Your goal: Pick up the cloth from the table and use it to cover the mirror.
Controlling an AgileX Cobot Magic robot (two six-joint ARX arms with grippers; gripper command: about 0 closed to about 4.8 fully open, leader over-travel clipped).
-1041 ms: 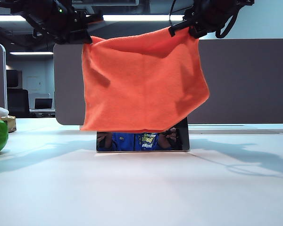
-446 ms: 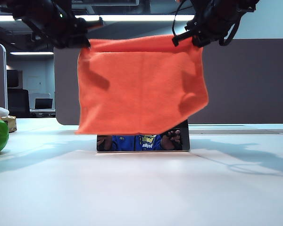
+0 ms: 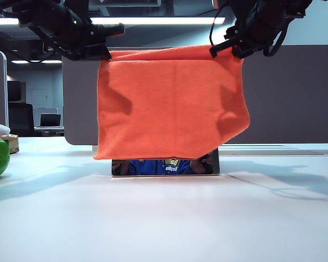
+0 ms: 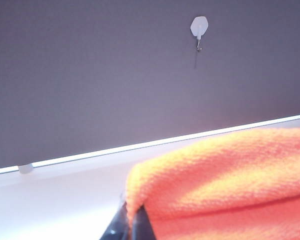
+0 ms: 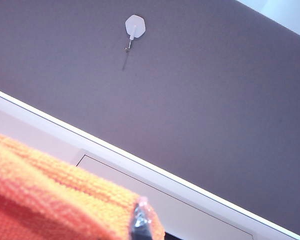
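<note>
Cloth lifted and hanging over the mirror, not yet draped.
Left gripper point(image 3: 105, 50) and right gripper point(image 3: 223, 47), jaws clamped on the cloth point(image 3: 169, 103) top corners, hold it before the mirror point(image 3: 167, 165) mid-tabletop point(image 3: 164, 218); lowering and release remain.

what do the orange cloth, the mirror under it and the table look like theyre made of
Cloth: soft, fuzzy fabric, probably microfibre; a nubby pile shows in the wrist views, and it hangs limp between the left claw and right claw, both shut on it.
Mirror: glossy dark reflective panel, glass or polished plastic; only its lower strip shows.
Table: smooth matte white surface, likely laminate.
</note>
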